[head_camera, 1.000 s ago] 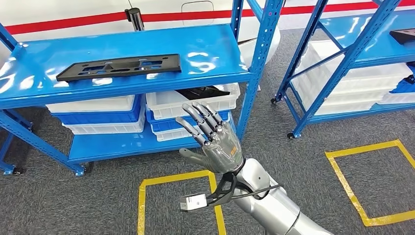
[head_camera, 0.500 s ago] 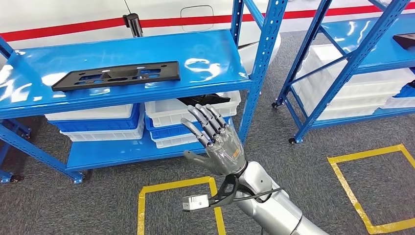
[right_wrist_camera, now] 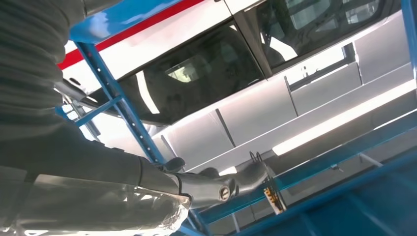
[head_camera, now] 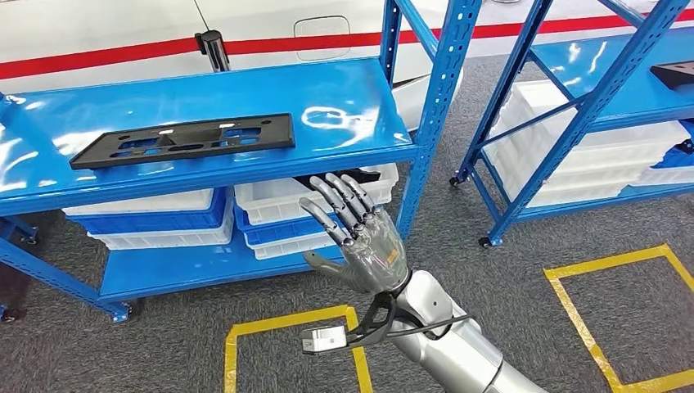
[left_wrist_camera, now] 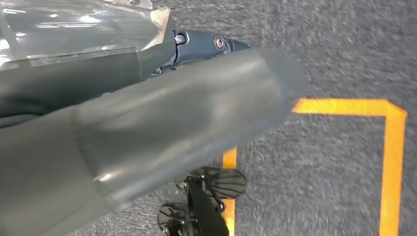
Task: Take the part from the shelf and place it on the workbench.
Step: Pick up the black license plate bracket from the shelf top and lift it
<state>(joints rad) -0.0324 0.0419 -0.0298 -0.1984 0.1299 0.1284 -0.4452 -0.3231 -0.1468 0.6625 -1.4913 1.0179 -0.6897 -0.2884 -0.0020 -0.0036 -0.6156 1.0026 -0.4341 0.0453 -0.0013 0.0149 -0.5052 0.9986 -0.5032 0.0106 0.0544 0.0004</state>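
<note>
Flat black part (head_camera: pixel 182 141) lying on the top deck of the blue shelf (head_camera: pixel 344 94), toward the end of that deck farthest from the perforated front upright (head_camera: pixel 432 106), long edge roughly parallel to the deck's front lip and set a little back from it. Long, thin, plate-like form with cut-outs and small holes; judged a rigid moulded or stamped panel, light for its length, not fragile, likely smooth enough to slide on the glossy painted deck. Best taken, by estimate, along the near long edge or through a cut-out close to mid-length, since an end grip would probably let the far end droop or swing. Right hand (head_camera: pixel 358 233) raised in front of the shelf, above deck level and well apart from the part, fingers (head_camera: pixel 331 196) spread and holding nothing. Left hand (left_wrist_camera: pixel 147 142) seen close over grey floor with yellow tape (left_wrist_camera: pixel 393 162); finger state cannot be told. White bins (head_camera: pixel 278 201) stacked beneath the deck.
</note>
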